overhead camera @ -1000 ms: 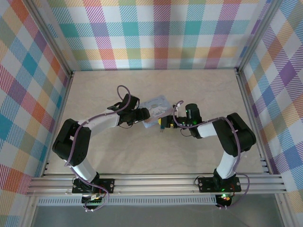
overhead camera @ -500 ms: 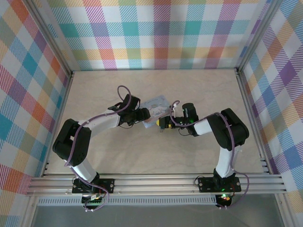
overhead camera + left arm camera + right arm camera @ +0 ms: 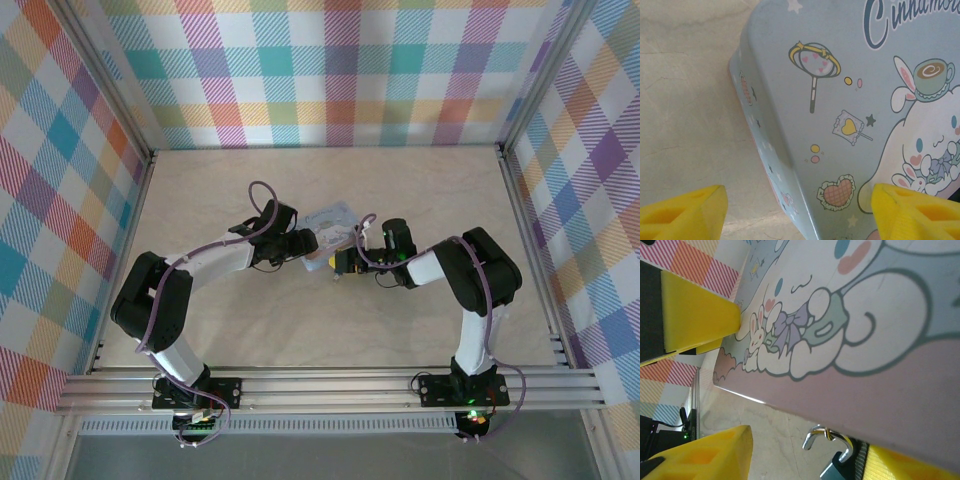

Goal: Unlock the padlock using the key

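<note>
The padlock (image 3: 840, 466) is a small bluish body at the bottom edge of the right wrist view. It lies against my right gripper's inner finger (image 3: 910, 465), tucked under the edge of the pale blue cartoon tin (image 3: 880, 340). Its silver shackle (image 3: 822, 437) curves up with the free end out in the air, and a thin ring sits on it. The right gripper (image 3: 805, 452) is part open and closing, with the padlock between its fingers. The left gripper (image 3: 800, 220) is open, straddling a corner of the tin (image 3: 840, 100). The key is hidden.
From above, both grippers, the left (image 3: 305, 247) and the right (image 3: 338, 262), meet at the tin (image 3: 330, 220) mid-table. The table (image 3: 250, 320) is beige, with plaid walls and aluminium rails around it. The left gripper's yellow finger (image 3: 695, 315) shows beside the tin in the right wrist view.
The right gripper has slid a little to the left, closer to the tin and the left gripper. The left arm and tin have stayed put.
</note>
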You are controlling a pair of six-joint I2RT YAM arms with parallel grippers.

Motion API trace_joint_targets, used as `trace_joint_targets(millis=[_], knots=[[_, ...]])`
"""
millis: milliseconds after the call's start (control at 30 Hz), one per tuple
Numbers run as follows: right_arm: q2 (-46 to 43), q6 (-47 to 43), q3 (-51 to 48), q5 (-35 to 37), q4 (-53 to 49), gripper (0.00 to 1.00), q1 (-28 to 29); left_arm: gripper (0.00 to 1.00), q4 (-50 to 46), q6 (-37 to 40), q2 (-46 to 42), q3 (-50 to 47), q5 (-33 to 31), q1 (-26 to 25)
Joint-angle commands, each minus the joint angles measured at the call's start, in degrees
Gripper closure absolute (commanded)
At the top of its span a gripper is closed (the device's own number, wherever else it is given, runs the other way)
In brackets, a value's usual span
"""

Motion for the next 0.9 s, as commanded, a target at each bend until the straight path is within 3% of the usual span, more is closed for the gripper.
trace_joint_targets(millis=[0, 867], knots=[[-1.0, -0.9, -1.4, -1.5, 2.4, 0.48, 0.3, 0.25, -5.3, -0.1, -0.1, -1.3, -0.4, -0.9], [-4.3, -5.5, -2.6, 1.9, -5.7, 0.69, -0.7, 0.25, -5.6, -0.1, -0.1, -1.2, -0.5, -1.0]])
